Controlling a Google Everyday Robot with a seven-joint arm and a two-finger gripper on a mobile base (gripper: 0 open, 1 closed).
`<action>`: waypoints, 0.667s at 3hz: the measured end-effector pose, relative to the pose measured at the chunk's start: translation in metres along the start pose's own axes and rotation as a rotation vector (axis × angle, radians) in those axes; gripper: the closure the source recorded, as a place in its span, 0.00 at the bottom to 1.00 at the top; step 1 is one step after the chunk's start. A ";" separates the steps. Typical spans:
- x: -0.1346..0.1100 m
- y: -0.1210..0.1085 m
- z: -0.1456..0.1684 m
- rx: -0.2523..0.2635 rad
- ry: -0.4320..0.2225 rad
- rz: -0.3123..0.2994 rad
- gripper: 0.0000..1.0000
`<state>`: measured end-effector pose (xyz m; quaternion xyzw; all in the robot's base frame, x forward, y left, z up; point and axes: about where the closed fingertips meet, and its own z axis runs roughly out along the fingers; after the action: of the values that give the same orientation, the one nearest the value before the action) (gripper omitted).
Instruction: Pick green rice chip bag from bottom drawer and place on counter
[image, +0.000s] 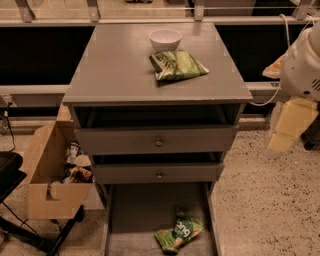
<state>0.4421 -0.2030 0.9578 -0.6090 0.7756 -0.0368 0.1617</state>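
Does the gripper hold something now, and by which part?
Nothing visible: the gripper hangs right of the counter; the green rice chip bag lies in the bottom drawer.

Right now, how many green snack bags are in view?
2. The green rice chip bag lies in the bottom drawer; a paler green bag lies on the counter beside the bowl. The cardboard box may hide more. The gripper hangs at far right.
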 end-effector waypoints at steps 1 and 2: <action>-0.008 0.017 0.059 -0.037 -0.012 -0.026 0.00; -0.013 0.039 0.145 -0.091 -0.040 -0.051 0.00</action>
<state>0.4513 -0.1602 0.8138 -0.6358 0.7574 0.0065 0.1486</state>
